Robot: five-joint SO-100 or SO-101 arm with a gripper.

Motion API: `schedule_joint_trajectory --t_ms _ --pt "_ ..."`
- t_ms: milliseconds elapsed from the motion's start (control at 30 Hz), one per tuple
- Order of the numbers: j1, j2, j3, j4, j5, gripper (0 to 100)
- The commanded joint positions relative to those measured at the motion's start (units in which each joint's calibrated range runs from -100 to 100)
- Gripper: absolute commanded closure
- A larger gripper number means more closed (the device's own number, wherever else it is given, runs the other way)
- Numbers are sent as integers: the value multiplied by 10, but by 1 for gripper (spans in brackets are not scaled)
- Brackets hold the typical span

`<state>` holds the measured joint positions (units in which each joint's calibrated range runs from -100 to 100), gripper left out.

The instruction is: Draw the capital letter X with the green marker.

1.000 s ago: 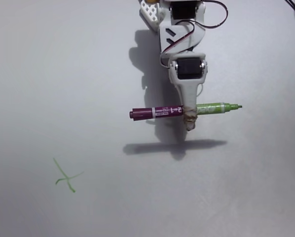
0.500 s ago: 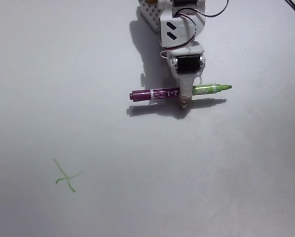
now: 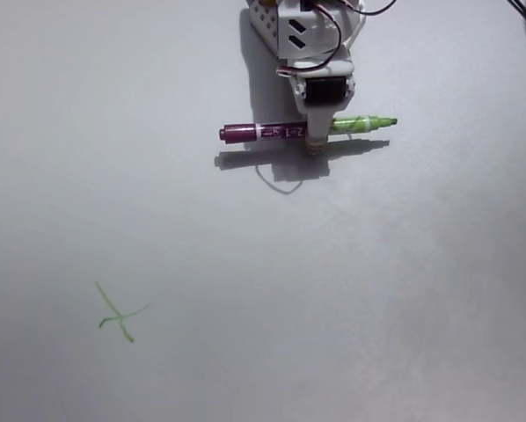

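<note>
1. The capital letter X (image 3: 118,315) is sitting low and left in the fixed view, well apart from the green marker (image 3: 307,130): thin, crooked green strokes, seemingly already drawn.
2. The tabletop (image 3: 377,308) is lying between them, pale grey, matte and smooth.
3. The green marker is hanging level, slim and cylindrical, maroon half pointing left, light green tip right; its shadow just below is suggesting it is lifted clear.
4. The jaws (image 3: 317,141) are pinching the marker mid-barrel, probably for balance.

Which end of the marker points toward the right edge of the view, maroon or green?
The light green tip end of the green marker points right; the maroon half with the white label extends left of the gripper.
</note>
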<state>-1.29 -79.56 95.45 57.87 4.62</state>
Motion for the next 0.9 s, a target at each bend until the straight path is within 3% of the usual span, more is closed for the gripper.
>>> schedule_joint_trajectory --t_ms 0,133,567,867 --pt "-14 -7 5 41 -37 99" --pt "-23 -32 12 65 -58 99" --pt "33 -90 27 161 7 99" --pt "23 -114 28 177 6 99"
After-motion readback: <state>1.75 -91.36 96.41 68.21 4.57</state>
